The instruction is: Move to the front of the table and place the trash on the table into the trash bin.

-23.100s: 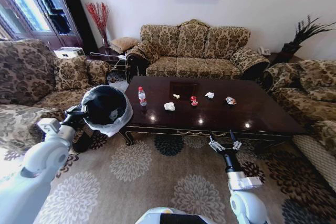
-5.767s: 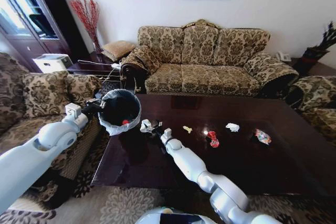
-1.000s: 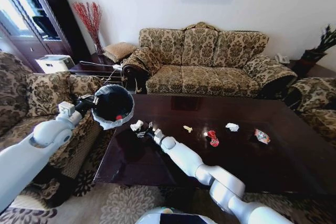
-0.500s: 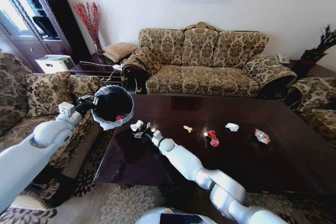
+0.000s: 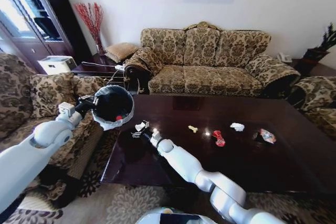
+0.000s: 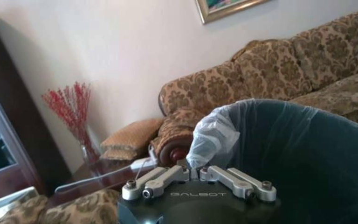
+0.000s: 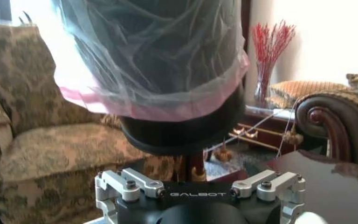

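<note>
My left gripper (image 5: 90,102) (image 6: 197,170) is shut on the rim of the trash bin (image 5: 107,100) (image 6: 291,149), holding it tilted in the air off the table's left end. Something red (image 5: 119,117) lies inside the bin. My right gripper (image 5: 138,128) (image 7: 197,183) hovers open just below the bin (image 7: 166,70), over the dark table (image 5: 262,166). On the table lie a yellowish scrap (image 5: 193,128), a red wrapper (image 5: 218,138), two white paper wads (image 5: 238,127) and a multicoloured wrapper (image 5: 268,136).
A patterned sofa (image 5: 205,61) stands behind the table. Armchairs flank it on the left (image 5: 31,93) and right (image 5: 320,98). A side table with a vase of red twigs (image 5: 93,22) is at the back left. Patterned rug (image 5: 136,203) lies in front.
The view has closed in on the table since the earliest frame; the bottle is gone from it. In the last second my right gripper edged slightly toward the bin.
</note>
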`<state>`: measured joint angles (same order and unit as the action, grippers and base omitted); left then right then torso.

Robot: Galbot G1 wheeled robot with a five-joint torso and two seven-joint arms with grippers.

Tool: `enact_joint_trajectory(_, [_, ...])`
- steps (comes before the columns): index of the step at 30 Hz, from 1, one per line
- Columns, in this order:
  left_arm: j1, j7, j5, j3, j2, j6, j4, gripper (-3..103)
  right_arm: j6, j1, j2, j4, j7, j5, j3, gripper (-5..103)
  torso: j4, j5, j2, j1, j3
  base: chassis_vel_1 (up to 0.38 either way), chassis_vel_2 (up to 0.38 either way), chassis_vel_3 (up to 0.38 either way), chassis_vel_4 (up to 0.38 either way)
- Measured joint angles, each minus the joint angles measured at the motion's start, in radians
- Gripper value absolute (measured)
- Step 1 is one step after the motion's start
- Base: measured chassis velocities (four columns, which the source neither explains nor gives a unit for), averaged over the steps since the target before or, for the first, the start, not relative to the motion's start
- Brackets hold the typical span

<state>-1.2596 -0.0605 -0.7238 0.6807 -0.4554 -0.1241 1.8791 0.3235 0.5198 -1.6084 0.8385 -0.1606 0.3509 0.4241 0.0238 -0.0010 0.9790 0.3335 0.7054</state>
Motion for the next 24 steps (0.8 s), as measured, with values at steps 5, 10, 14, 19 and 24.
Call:
enact_joint_trajectory(5, [-0.001,0.0,0.0,-0.003,-0.004,0.0,0.001,3,-0.017,0.004,0.0,-0.021,0.06,-0.045,-0.005,100,-0.0004,0.0006,0.0,0.0,0.0,0.051,0.042,-0.011,-0.016])
enact_joint_trajectory(10, [-0.003,0.0,0.0,-0.002,-0.004,0.0,0.001,3,-0.041,0.012,0.001,-0.019,0.134,-0.095,-0.013,100,-0.0025,0.0017,0.0,0.0,0.0,-0.045,-0.037,0.007,-0.001])
enact_joint_trajectory(14, [-0.002,0.0,-0.001,-0.002,-0.004,0.001,0.0,3,-0.071,0.014,0.001,-0.004,0.155,-0.107,-0.015,100,-0.0021,0.0016,0.0,0.0,0.0,-0.017,-0.008,0.002,-0.003])
enact_joint_trajectory(19, [0.0,0.0,-0.002,-0.002,-0.007,0.001,-0.002,3,-0.097,0.017,0.0,-0.002,0.15,-0.091,-0.01,100,-0.0005,0.0009,0.0,0.0,0.0,0.0,0.0,0.0,0.0])
enact_joint_trajectory(24, [0.0,0.0,-0.002,-0.002,-0.011,0.002,-0.004,3,-0.129,0.024,0.0,0.011,0.165,-0.088,-0.001,90,-0.0012,0.001,0.0,0.0,0.0,0.0,0.0,0.0,0.0])
